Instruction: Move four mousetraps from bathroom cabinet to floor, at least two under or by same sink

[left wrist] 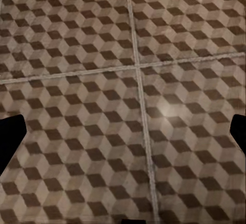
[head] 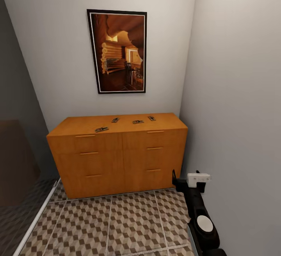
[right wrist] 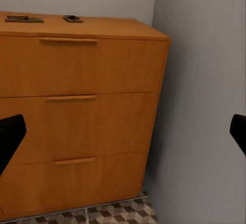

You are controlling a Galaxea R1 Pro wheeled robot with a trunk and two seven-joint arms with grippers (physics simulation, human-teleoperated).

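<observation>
Mousetraps, four of them, lie spread along the top of the cabinet [head: 117,158] in the corner: one [head: 101,129] near the front left, others [head: 115,120] [head: 137,122] [head: 151,118] further back. Patterned floor [head: 132,224] spreads below. The right gripper [right wrist: 123,131] faces the drawers, jaws spread wide, holding nothing; the left gripper [left wrist: 123,137] gapes equally over tiles.

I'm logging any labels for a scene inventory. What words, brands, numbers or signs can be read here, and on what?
None: no legible text in any view.
Framed picture: a painted log-cabin interior, no caption or signature readable.
Mousetraps on the cabinet: too small to show any print.
Cabinet fronts, floor tiles and the right gripper: no markings.
</observation>
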